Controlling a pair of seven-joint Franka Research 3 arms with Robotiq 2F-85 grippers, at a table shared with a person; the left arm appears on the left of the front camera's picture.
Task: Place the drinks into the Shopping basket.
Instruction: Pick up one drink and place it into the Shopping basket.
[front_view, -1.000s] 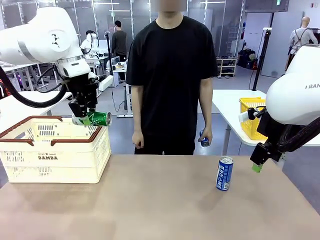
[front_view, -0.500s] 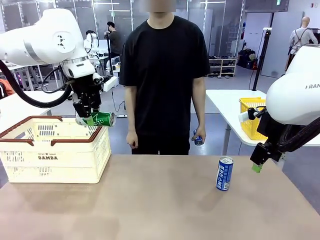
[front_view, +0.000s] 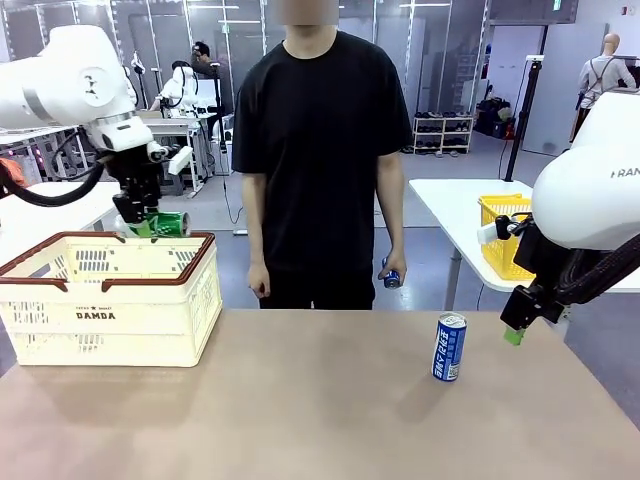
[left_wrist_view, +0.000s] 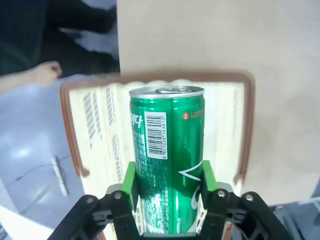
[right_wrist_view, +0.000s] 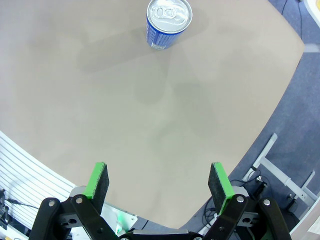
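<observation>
The green can (left_wrist_view: 167, 150) lies on its side in the air, just above the open top of the basket (front_view: 100, 318). The basket sits at the left edge of the table (front_view: 320, 420). The left gripper (left_wrist_view: 168, 192) is closed tight on the can's lower half, with a green pad on each side so it cannot slip. The can is over the hole and not the brown rim — I think so it can go straight down inside. It is not in yet.

A blue can (front_view: 449, 347) stands near the table's right edge, well apart from the basket. The right gripper (right_wrist_view: 159, 185) hangs just inside that edge, its jaws wide apart and holding nothing — maybe waiting for the blue can.

A person stands at the far edge. One hand (front_view: 395, 266) holds a third can (front_view: 388, 280), likely the next one to give.
</observation>
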